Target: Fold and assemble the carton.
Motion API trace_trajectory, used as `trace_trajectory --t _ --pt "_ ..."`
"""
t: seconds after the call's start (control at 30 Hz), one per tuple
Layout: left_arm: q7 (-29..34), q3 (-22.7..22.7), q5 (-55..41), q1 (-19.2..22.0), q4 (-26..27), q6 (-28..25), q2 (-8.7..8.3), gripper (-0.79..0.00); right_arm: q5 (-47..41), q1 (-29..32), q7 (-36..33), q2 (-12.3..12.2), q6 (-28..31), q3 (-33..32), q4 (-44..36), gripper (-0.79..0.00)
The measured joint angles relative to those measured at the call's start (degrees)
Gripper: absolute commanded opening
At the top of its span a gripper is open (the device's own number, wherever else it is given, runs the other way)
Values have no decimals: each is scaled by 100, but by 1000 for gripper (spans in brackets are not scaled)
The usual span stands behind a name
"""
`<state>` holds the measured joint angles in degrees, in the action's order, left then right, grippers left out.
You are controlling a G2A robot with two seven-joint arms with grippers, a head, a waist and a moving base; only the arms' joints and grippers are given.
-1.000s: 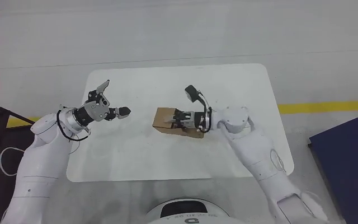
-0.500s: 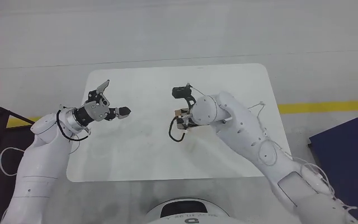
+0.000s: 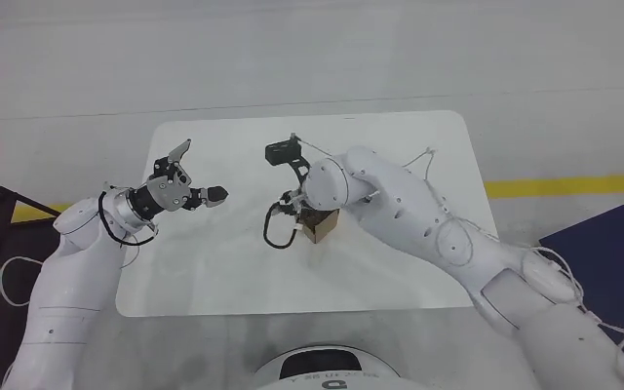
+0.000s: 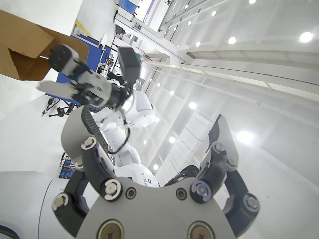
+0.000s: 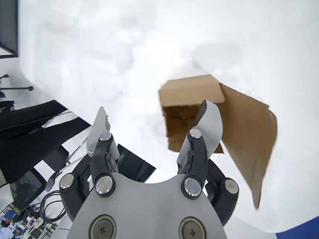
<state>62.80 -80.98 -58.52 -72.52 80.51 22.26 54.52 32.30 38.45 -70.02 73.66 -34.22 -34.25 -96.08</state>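
Observation:
A brown carton (image 3: 322, 227) stands near the middle of the white table (image 3: 409, 146), partly under my right forearm. In the right wrist view the carton (image 5: 190, 91) shows its open mouth and one long loose flap (image 5: 249, 135). My right gripper (image 5: 153, 115) is open, and one finger (image 5: 208, 118) lies across the carton's mouth while the other is off to the side over bare table. In the top view the right gripper (image 3: 292, 205) sits at the carton's left side. My left gripper (image 3: 190, 180) hangs open and empty over the table's left part, well apart from the carton (image 4: 22, 45).
A black cable loop (image 3: 277, 232) hangs from the right wrist beside the carton. Off the table there is a blue mat (image 3: 585, 263) on the floor at the right, a yellow floor line (image 3: 556, 185) and a dark object (image 3: 15, 210) at the left.
The right arm has swung left across the table and turned its wrist. The carton went from lying wide to a smaller, upended footprint. The left arm has kept still.

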Motion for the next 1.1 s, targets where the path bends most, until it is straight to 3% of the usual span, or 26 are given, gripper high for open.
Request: trace_trajectory --t 0.17,0.3,0.5,0.6,0.67,0.77,0.93,1.1 --pt "0 0 0 0 0 0 0 0 91 836 283 -402 -281 -797 -1884 0" --pt "0 0 0 0 0 0 0 0 87 2160 991 -713 247 -1886 -2982 0" --pt "0 0 0 0 0 0 0 0 -918 4416 2644 -961 2210 -3593 -3173 0" --pt "0 0 0 0 0 0 0 0 -1284 5470 3032 -1036 2961 -4176 -2782 0" --pt "0 0 0 0 0 0 0 0 -1402 5864 3172 -1051 3228 -4314 -2371 0" --pt "0 0 0 0 0 0 0 0 -1702 5914 3345 -1018 3535 -4146 -1548 0" --pt "0 0 0 0 0 0 0 0 -2233 5262 3862 -868 4072 -3548 -224 -83" --pt "0 0 0 0 0 0 0 0 -2469 4584 4306 -702 4517 -3000 747 -74"
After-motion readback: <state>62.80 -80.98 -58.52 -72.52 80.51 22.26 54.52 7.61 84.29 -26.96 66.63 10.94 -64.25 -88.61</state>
